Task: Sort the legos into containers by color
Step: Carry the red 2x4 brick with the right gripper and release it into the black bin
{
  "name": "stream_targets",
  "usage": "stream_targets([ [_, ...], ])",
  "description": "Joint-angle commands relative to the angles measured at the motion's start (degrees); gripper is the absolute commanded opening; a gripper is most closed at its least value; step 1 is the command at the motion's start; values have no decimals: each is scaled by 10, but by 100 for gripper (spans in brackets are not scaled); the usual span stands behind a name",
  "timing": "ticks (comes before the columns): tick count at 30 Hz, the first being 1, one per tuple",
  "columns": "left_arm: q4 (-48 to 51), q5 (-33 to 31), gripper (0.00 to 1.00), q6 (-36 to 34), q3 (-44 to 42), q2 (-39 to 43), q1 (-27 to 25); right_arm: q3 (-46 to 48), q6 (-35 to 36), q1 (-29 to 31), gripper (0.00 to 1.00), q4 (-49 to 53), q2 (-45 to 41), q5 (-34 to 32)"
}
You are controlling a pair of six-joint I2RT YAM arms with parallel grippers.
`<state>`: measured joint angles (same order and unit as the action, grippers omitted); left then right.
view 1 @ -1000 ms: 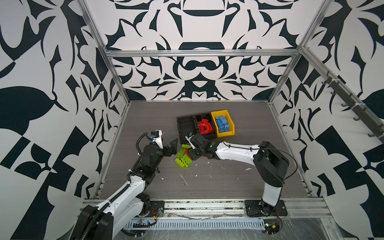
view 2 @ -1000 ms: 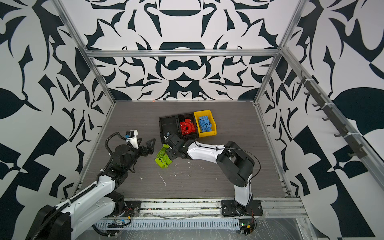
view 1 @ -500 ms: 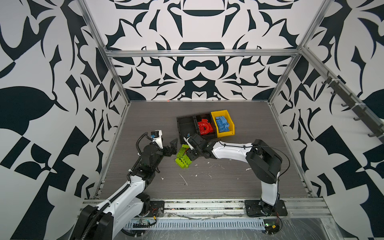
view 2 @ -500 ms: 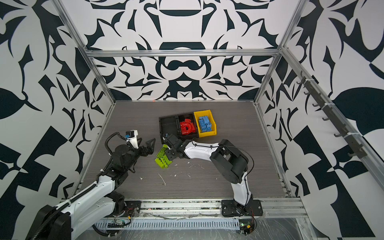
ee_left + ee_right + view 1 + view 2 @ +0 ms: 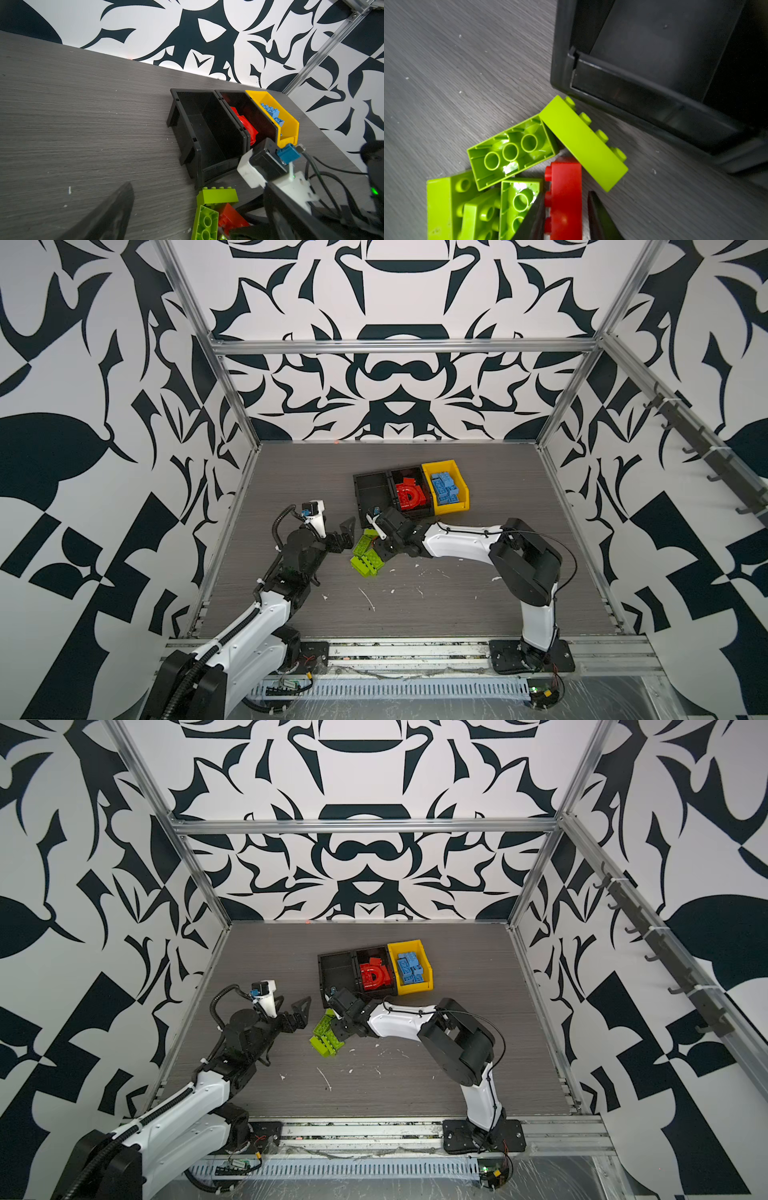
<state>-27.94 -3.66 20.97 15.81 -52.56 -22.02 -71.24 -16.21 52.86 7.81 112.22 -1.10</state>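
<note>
A grey wood-grain surface holds three bins in a row. The empty black bin is the landmark. A second black bin touches its side and holds the red bricks. A yellow bin on that one's far side holds the blue bricks. Red looks nearly sorted and blue looks done, but green is not started. The left gripper hangs near the empty bin's front, on the side away from the other bins, spread wide and holding nothing. The right gripper reaches in just in front of the empty bin, its fingers either side of one stray red brick. A sliver of gap shows on one side, so a firm pinch cannot be confirmed. The loose green bricks cluster just before the empty bin's front wall. A long green brick lies on its side at a slant, studs facing the bin. The red brick also lies on its side, long axis along the fingers and roughly toward the bin, studs facing the green cluster.
</note>
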Motion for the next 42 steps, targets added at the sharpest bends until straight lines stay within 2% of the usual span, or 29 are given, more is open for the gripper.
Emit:
stream_targets([
  [1,1,-1,100,-4,-3,5,2,1,1,-2,35,-11,-26,-4],
  [10,3,-2,100,-4,-3,6,2,20,1,-2,30,-16,-50,-9],
  [18,9,1,100,-2,-1,5,2,68,-7,-10,23,-24,-138,0],
  [23,9,1,100,-2,0,5,2,82,-7,-37,22,-12,-199,17],
  [27,8,1,100,-2,0,3,2,69,-2,-85,22,-4,-223,50],
  [33,1,1,100,-4,-3,-1,2,19,21,-169,22,5,-202,69],
  [37,1,2,100,-4,-1,-5,2,-29,24,-221,21,-1,-152,90],
  [42,3,-5,100,-4,-2,-1,2,-102,36,-249,21,5,-82,92],
])
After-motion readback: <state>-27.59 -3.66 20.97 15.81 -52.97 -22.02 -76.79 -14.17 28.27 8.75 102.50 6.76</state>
